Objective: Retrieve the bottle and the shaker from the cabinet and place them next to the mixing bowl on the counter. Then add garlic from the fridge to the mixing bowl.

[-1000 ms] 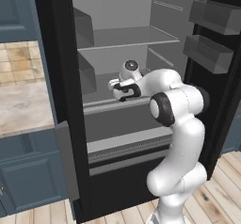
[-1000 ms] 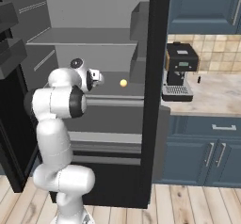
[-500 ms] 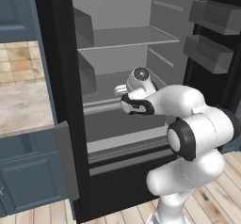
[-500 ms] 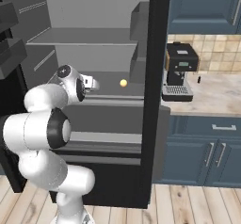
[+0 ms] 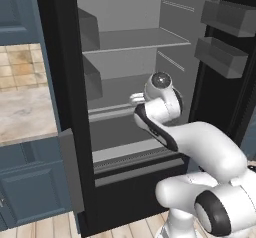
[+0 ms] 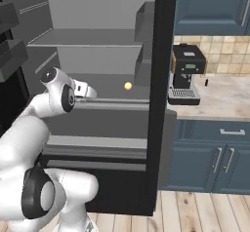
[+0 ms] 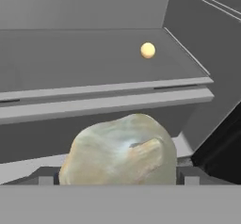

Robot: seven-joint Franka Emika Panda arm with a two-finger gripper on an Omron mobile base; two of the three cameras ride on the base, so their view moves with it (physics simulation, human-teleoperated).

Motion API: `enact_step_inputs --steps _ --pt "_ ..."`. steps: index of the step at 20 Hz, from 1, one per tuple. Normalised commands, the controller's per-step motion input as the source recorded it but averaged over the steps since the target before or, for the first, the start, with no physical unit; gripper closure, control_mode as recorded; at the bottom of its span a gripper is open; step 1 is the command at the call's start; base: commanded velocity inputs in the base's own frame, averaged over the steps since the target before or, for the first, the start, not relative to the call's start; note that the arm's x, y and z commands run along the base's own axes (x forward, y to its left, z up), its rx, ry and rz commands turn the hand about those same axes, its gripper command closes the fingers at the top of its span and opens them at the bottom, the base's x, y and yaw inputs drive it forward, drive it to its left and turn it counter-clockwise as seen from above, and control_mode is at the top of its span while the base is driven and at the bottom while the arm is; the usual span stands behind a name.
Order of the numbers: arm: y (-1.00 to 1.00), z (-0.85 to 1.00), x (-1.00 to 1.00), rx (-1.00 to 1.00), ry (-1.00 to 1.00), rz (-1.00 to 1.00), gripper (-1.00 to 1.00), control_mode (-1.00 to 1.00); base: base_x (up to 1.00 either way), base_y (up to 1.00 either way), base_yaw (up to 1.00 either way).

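Inside the open fridge [image 5: 125, 57] my end effector [image 7: 117, 183] grips the garlic [image 7: 117, 150]; next, I judge, carrying it to the mixing bowl.

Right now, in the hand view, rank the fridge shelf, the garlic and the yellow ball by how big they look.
1. fridge shelf
2. garlic, which looks big partly because it is so near the camera
3. yellow ball, clearly smallest
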Motion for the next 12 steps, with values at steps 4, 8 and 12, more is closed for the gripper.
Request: enact_step_inputs --steps 4,8,12 --pt "-0.15 0.32 -1.00 0.00 0.12 -0.09 1.00 -1.00 0.00 0.00 0.00" --pt "-0.03 0.34 -0.72 0.00 0.27 -0.01 1.00 -1.00 0.00 0.00 0.00" --pt "0.00 0.08 -0.18 0.00 0.38 0.00 1.00 -1.00 0.00 0.00 0.00"
